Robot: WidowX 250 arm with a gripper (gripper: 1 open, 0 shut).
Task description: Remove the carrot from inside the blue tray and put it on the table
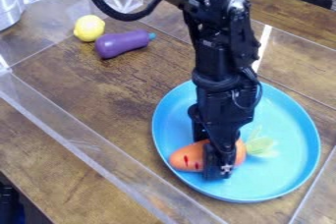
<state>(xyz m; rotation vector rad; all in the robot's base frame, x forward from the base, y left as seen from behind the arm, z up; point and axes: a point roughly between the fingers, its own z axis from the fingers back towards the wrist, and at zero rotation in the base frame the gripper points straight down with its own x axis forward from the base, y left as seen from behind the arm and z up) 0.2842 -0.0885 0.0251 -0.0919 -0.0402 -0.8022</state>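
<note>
1. My pincer points straight down over the carrot and is clamped shut across it, just behind the leafy top.
2. The carrot lies inside the blue tray, close to the tray's rim nearest the surface's front edge.
3. Its long axis runs roughly parallel to that front edge, orange tip toward the left edge, leaves toward the right.
4. Judging from this, the move ahead is lifting it clear of the rim, then carrying it to the bare surface nearby.

A single camera looks down at an angle from in front, fairly near, across the tabletop toward the arm.
</note>
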